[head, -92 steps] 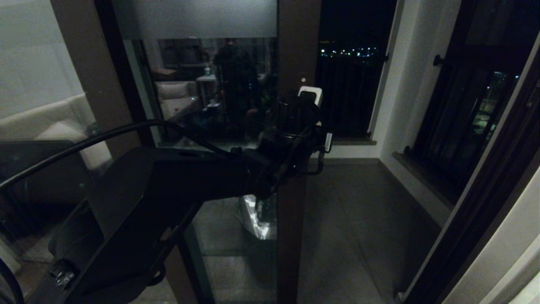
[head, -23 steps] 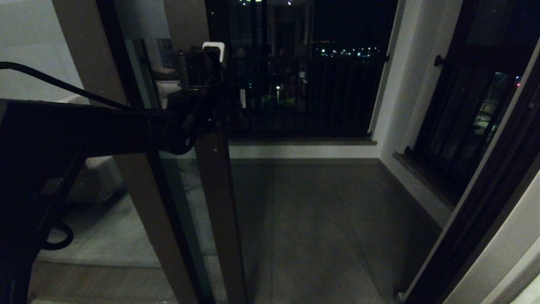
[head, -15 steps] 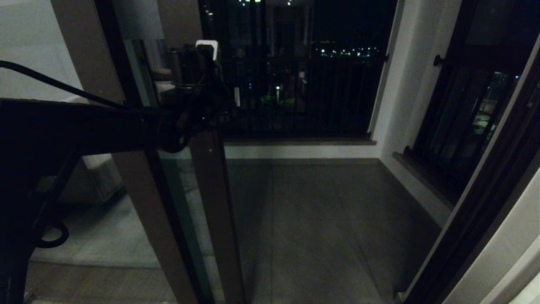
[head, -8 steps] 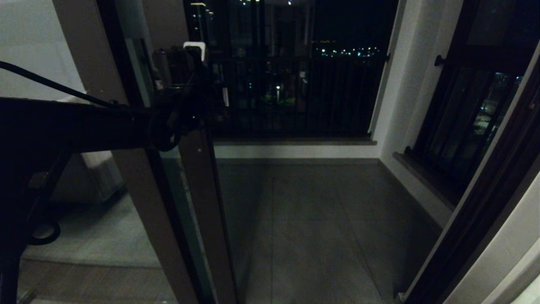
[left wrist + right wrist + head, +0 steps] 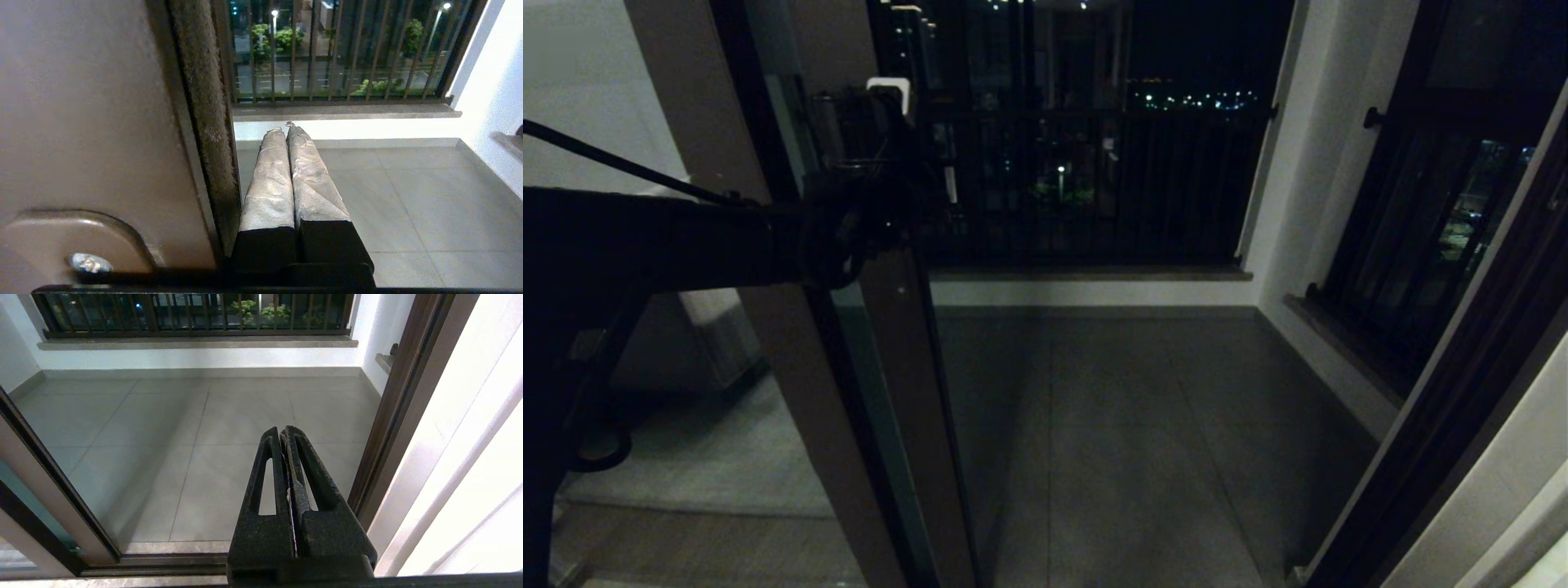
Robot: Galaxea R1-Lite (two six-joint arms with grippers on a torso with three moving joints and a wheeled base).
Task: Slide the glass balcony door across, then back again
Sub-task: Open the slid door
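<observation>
The glass balcony door (image 5: 907, 351) had slid further left, nearly fully open. The left gripper (image 5: 288, 130), closed and empty, pressed its edge; the return slide remained.

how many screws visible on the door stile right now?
2. One shows in the head view on the glass balcony door stile, a small pale dot below the left gripper; one beside the handle plate at the wrist. Others may be hidden.
</observation>
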